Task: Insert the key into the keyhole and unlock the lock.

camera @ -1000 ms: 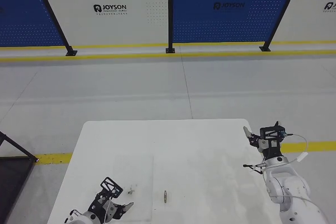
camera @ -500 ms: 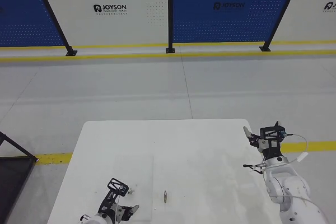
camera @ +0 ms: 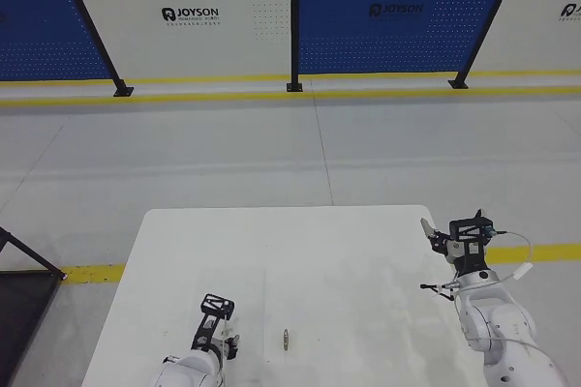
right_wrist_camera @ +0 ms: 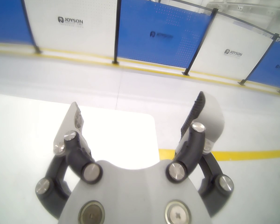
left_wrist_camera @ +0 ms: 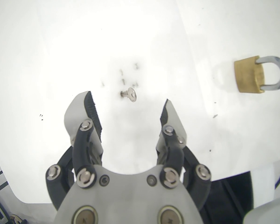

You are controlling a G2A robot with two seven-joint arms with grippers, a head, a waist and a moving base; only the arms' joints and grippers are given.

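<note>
Left gripper (left_wrist_camera: 127,99): wide open, over key (left_wrist_camera: 130,94), apparently clear of it | key: upright, bench (camera: 320,252) near edge | lock (left_wrist_camera: 249,75): nearby, apart | right gripper (right_wrist_camera: 137,100): wide open, empty, right edge

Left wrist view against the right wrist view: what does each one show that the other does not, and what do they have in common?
Left wrist view: the open left gripper, with the small silver key standing upright on the table just ahead of its fingertips, and the brass padlock standing upright, apart from the key.
Right wrist view: the open right gripper, pointing past the table's edge toward the grey floor, a yellow line and blue and white fence panels.
Both: the white table.
</note>
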